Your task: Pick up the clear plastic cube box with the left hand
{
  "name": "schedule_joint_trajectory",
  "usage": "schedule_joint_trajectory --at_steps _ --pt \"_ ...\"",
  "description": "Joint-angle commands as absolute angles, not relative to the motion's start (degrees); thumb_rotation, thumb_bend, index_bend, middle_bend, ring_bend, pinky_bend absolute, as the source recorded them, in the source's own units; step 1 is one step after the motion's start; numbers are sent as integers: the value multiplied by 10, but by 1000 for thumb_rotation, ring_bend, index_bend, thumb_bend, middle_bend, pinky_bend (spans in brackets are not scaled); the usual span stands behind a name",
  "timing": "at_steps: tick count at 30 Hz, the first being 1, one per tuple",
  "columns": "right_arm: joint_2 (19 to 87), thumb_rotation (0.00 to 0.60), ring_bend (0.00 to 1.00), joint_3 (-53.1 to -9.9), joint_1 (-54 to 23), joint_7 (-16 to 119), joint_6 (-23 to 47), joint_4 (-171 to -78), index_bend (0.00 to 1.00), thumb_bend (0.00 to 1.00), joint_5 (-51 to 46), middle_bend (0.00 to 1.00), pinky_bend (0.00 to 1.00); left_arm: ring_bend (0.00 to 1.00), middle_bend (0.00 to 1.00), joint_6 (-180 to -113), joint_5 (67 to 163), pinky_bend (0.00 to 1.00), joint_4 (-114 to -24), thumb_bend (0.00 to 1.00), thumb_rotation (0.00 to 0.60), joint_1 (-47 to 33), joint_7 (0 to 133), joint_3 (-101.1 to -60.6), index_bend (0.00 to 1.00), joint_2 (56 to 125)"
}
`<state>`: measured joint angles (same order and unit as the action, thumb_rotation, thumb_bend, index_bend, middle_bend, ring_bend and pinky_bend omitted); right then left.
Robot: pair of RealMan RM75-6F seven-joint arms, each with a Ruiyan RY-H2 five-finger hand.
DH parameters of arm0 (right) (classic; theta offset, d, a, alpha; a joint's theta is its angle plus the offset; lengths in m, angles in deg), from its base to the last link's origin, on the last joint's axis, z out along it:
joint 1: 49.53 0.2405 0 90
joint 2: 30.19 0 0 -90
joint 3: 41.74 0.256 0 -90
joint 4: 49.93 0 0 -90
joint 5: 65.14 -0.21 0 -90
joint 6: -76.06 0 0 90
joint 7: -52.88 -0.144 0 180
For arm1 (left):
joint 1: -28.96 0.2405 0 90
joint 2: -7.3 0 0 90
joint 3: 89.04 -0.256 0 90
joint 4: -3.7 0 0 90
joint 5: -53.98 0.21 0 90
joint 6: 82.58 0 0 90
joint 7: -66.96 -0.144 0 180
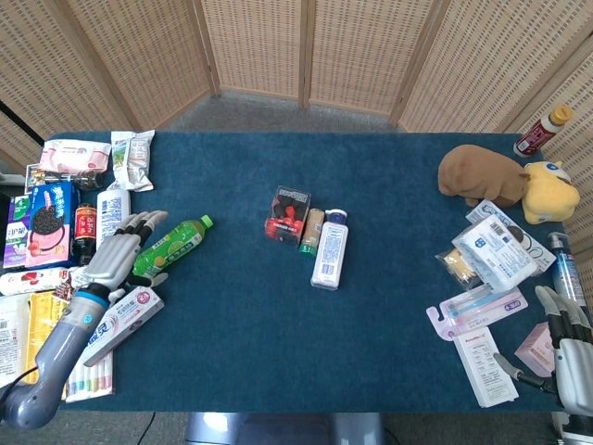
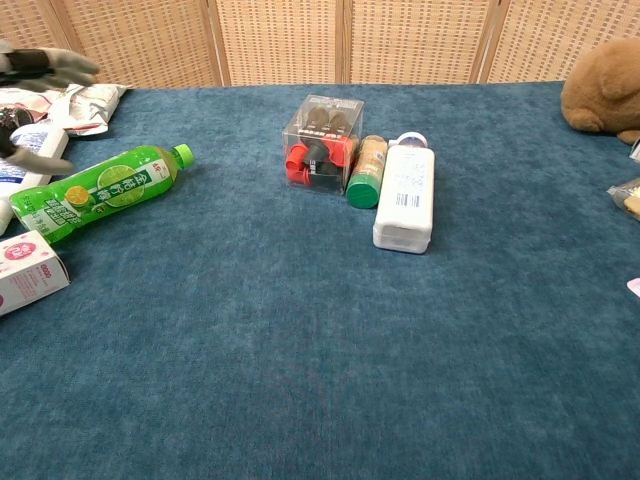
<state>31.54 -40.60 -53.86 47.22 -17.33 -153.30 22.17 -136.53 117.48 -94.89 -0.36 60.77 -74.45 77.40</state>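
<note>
The clear plastic cube box (image 1: pixel 288 214) (image 2: pixel 322 145) sits near the table's middle, with red and dark pieces inside. A small brown bottle with a green cap (image 1: pixel 311 231) (image 2: pixel 367 171) lies against its right side. My left hand (image 1: pixel 119 252) (image 2: pixel 30 85) hovers open with fingers spread over the left part of the table, beside a green drink bottle (image 1: pixel 170 247) (image 2: pixel 98 192), far left of the box. My right hand (image 1: pixel 573 348) hovers at the table's front right corner, fingers extended, holding nothing.
A white bottle (image 1: pixel 329 248) (image 2: pixel 405 194) lies right of the brown one. Packets, a toothpaste box (image 1: pixel 113 324) and bottles crowd the left edge. A plush toy (image 1: pixel 482 174), packets and cards fill the right side. Blue cloth (image 1: pixel 250 315) lies bare in front of the box.
</note>
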Motion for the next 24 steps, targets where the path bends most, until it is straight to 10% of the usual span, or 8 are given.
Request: schedule_joint_trajectory --at_steps 1,24 --pt "311 515 0 -407 -545 460 -179 -1529 0 72 220 35 0 0 0 -1330 1128 0 -893 201 600 -57 598 -720 0 830" --pt "278 510 0 -406 -580 417 -214 -1539 0 72 221 33 0 0 0 -1213 1024 0 -601 0 423 -260 625 -662 0 1046"
